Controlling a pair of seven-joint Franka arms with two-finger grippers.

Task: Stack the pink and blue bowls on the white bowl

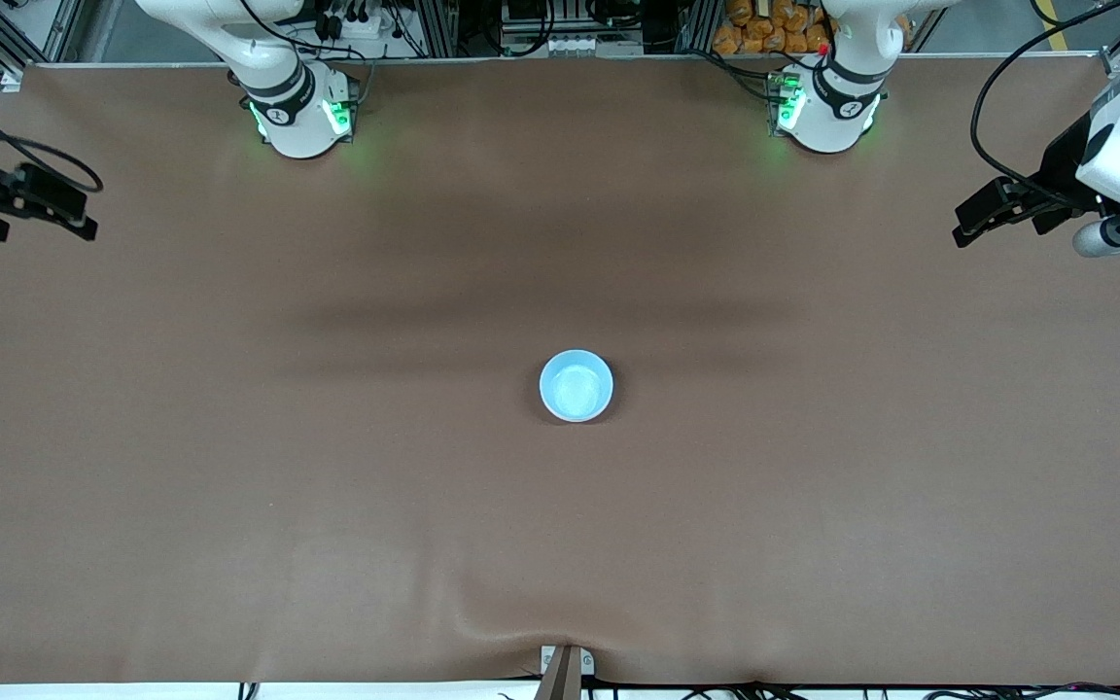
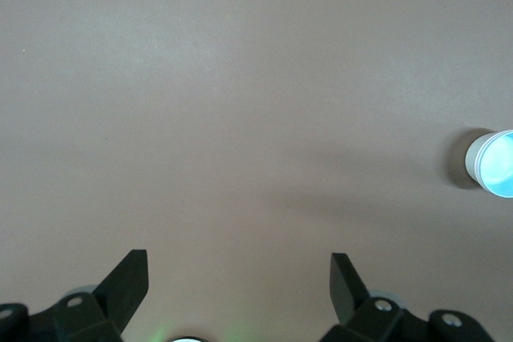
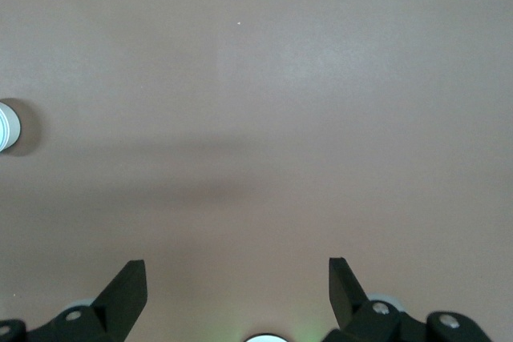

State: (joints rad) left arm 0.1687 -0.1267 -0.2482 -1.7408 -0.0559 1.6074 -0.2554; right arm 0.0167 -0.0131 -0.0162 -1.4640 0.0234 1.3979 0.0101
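Bench: covered by a brown cloth, wrinkled at the edge nearest the front camera. Carries a single stack of bowls about its middle.

Left arm: base at 1 o'clock in the front view. Waits, drawn back to the left arm's end of the bench. Left gripper hangs over the bench at about 3 o'clock; fingers spread wide, holding nothing. The left wrist view shows both black fingers apart over bare cloth.

Right arm: base at 11 o'clock in the front view. Right gripper hangs over the right arm's end of the bench at about 9 o'clock; fingers spread wide, holding nothing, as seen in the right wrist view.

Bowl stack: blue bowl uppermost, mouth up, at dial centre of the front view, well apart from both grippers. In the left wrist view a pale outer wall shows around the blue bowl, with layered rims; which bowls lie beneath cannot be told. The right wrist view catches only the stack's edge.
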